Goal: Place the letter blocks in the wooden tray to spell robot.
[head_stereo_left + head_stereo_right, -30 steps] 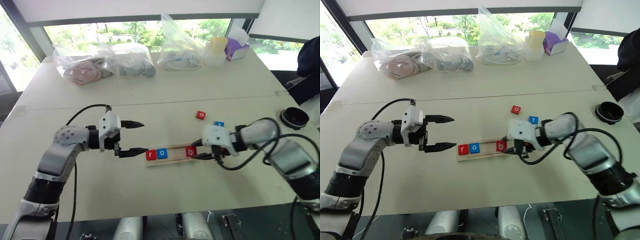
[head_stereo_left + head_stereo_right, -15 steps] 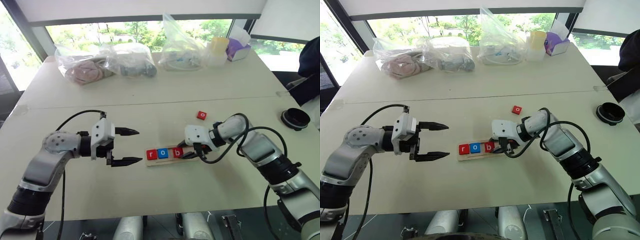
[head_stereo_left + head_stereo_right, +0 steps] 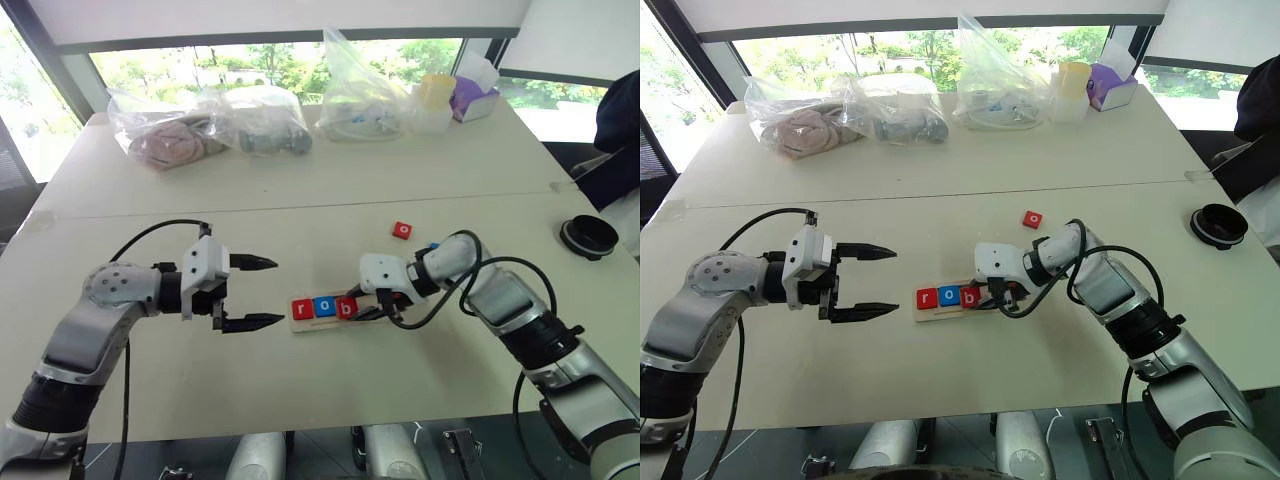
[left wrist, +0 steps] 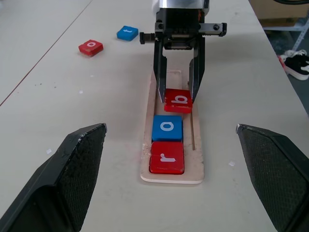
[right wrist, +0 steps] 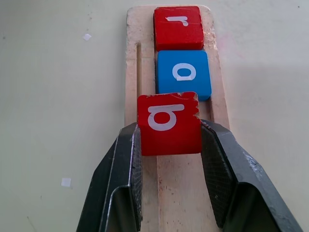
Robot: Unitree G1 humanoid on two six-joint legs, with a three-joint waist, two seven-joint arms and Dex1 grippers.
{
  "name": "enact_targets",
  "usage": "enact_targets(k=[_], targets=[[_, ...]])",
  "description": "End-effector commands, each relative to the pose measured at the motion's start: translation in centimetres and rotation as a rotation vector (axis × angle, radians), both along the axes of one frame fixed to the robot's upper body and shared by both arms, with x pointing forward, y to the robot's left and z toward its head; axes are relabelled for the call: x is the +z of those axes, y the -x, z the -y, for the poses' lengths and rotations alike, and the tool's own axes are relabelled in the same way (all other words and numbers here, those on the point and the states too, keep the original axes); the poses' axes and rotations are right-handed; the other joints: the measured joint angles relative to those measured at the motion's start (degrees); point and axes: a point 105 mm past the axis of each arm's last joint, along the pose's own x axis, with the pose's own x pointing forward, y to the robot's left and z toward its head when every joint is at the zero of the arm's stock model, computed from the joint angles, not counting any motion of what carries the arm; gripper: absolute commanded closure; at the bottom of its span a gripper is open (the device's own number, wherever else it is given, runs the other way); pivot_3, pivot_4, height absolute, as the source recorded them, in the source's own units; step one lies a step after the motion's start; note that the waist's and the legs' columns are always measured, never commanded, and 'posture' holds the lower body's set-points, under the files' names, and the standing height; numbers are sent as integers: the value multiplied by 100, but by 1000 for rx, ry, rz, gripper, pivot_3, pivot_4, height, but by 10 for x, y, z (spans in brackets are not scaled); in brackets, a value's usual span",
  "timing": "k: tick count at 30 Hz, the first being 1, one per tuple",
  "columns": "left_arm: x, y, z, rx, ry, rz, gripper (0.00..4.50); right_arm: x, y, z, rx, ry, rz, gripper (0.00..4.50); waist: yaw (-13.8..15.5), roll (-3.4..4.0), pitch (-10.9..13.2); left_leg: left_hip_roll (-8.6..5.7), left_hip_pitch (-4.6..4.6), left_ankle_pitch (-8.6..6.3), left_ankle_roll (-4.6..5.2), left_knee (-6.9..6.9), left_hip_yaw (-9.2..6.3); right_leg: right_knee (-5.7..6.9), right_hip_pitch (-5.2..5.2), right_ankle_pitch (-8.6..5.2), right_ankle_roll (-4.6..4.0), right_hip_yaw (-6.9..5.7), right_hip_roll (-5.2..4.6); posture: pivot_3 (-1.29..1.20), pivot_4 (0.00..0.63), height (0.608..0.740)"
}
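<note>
The right gripper [image 5: 170, 145] is clenched on the red b [image 5: 169, 123], holding it over the tray [image 4: 172, 140] just behind the blue o [image 4: 167, 129]. The red r [image 4: 167, 157] sits at the tray's end with that o touching it, so two letters are in place and the b is the step in hand.

The b looks slightly skewed and shifted toward one rim, its near corner overlapping the o's edge. To seat it well, I would square it to the tray's long axis, centre it between the rims, and lower it flat until it rests on the floor of the slot, snug against the o. Whether its underside already touches the wood is hard to judge from these angles. Release should come only once it lies flat, with the fingers lifted straight away so they do not drag it.

The left gripper [image 3: 250, 292] hangs spread wide and empty, just beside the tray's r end, well placed to steady it if it slides.

A second red o [image 4: 90, 47] and the blue t [image 4: 127, 33] lie on the table [image 3: 300, 200] beyond the tray, waiting.
</note>
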Motion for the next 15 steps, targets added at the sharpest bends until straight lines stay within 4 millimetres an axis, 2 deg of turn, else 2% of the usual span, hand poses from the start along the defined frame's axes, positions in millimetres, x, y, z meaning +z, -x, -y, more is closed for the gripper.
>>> enact_targets(k=[1, 15], targets=[[12, 2, 0, -3, 17, 45, 0, 12, -4, -4, 20, -17, 50, 3381, 0, 0, 0, 0, 0, 0, 0, 0, 0, 0, 0, 0, 0, 0, 0, 0, 150, 740], [12, 1, 3, 4, 29, 48, 0, 12, -7, -3, 12, -16, 56, 3381, -1, 0, 0, 0, 0, 0, 0, 7, 0, 10, 0, 0, 0, 0, 0, 0, 150, 740]])
